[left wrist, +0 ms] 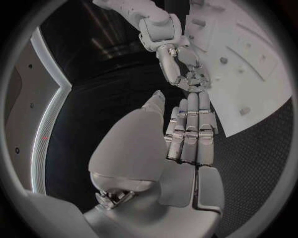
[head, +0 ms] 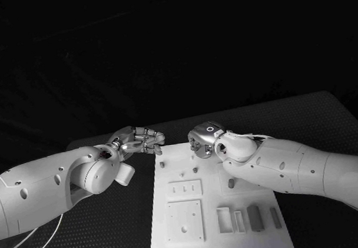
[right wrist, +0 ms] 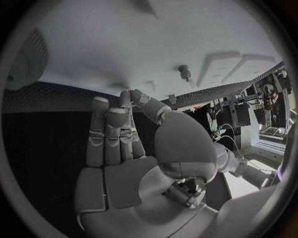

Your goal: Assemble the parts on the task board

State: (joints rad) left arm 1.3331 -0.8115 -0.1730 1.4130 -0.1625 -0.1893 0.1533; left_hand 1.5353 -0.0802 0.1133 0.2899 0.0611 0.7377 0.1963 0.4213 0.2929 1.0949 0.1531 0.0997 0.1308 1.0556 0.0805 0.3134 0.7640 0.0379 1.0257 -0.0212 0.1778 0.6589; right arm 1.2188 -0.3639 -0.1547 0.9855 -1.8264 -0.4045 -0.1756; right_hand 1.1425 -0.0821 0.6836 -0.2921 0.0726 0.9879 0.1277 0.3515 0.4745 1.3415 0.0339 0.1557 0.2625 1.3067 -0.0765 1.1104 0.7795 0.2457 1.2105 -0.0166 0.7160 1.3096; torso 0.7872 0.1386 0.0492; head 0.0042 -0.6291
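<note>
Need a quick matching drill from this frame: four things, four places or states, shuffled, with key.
Things:
1. left hand
2. right hand
3. task board
4. grey bars

Places or states:
A. white plate lying flat on the black table
B. over the board's far edge, coming in from the right
C. lying side by side on the board's near right part
D. off the board's far left corner, holding nothing

Pairs: 1-D, 2-B, 3-A, 4-C

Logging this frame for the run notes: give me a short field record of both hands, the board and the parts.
left robot hand: at the board's far left corner, fingers straight, holding nothing
right robot hand: over the board's far edge, holding nothing
task board: white, flat on the black table
parts: lying in a row at the board's near right
</note>
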